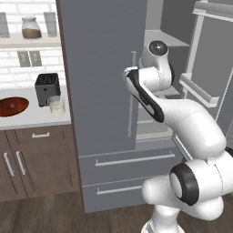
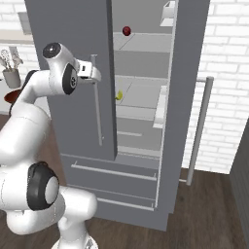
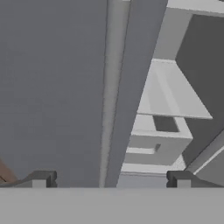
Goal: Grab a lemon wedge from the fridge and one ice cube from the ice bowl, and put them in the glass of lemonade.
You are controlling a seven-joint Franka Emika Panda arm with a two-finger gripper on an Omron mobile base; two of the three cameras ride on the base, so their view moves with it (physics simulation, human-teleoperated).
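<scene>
The lemon wedge (image 2: 119, 95) lies on a middle shelf inside the fridge (image 2: 73, 48), right of its closed left door, whose handle (image 2: 96, 104) stands just before the gripper (image 2: 94, 73), the fingers spread wide, probably because this door blocks the reach.

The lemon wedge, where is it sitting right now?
In the right base view the lemon wedge lies on a middle shelf inside the open fridge, just past the edge of the closed left door and well below the small dark red fruit.
</scene>
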